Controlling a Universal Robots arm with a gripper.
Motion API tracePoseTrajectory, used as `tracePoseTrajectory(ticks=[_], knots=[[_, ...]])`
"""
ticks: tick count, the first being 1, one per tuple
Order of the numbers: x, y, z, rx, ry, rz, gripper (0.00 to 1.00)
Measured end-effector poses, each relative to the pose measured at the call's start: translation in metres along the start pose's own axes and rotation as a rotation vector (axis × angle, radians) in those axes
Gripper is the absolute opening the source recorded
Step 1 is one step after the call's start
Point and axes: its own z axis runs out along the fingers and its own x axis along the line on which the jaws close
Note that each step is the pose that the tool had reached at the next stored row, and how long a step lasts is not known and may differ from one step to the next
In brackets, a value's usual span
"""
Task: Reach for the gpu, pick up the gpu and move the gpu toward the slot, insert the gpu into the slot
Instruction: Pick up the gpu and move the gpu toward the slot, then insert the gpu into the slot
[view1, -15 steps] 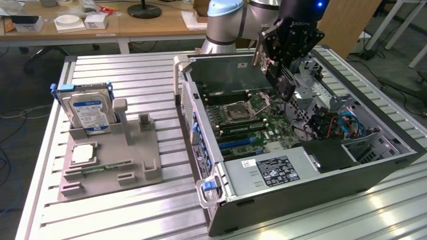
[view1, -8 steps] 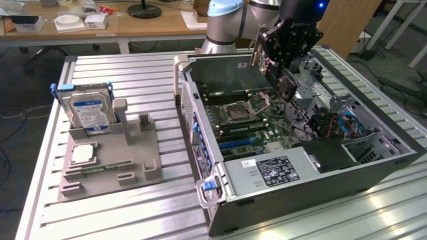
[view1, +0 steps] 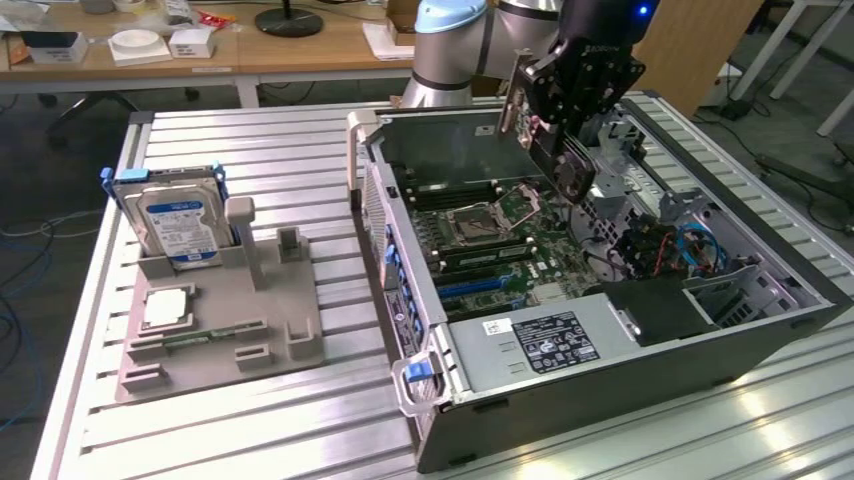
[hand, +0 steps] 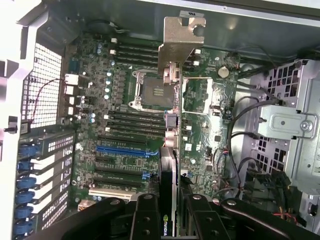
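Hanging over the open computer case (view1: 641, 400) in the exterior view, the gripper (view1: 571, 120) has its fingers closed a good part of the way on the graphics card (view1: 577, 168). The card is tilted, and its lower edge is above the board inside the case, not touching it. It looks light and stiff, but I judge it fragile: it is thin, with bare parts on its faces. So the hold belongs on the flat faces near the upper edge, away from the contact edge and the thin metal bracket (view1: 510, 105). Outside the case, well apart from it, a hard drive (view1: 180, 220) stands in a grey holder (view1: 214, 330) and is not in the way.

In the wrist view, the fingers (hand: 147, 215) press the card (hand: 167, 165) from both sides. It is seen edge-on, and its bracket (hand: 180, 45) reaches toward the far wall of the case. The slot (hand: 120, 172) is, I think, one of the long black strips on the board inside the case, just beside a blue strip (hand: 122, 150); which one, I cannot tell. Also inside the case, the processor socket (hand: 155, 90), loose cables (hand: 240, 150) and a metal drive cage (hand: 285, 125) are near the card and could catch it.
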Motion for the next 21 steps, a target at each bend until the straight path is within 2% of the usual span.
tracePoseTrajectory(ticks=[16, 21], knots=[[0.0000, 0.0000, -0.0001, -0.0006, 0.0001, -0.025, 0.26], [0.0000, 0.0000, 0.0000, -0.0036, 0.0004, -0.097, 0.26]])
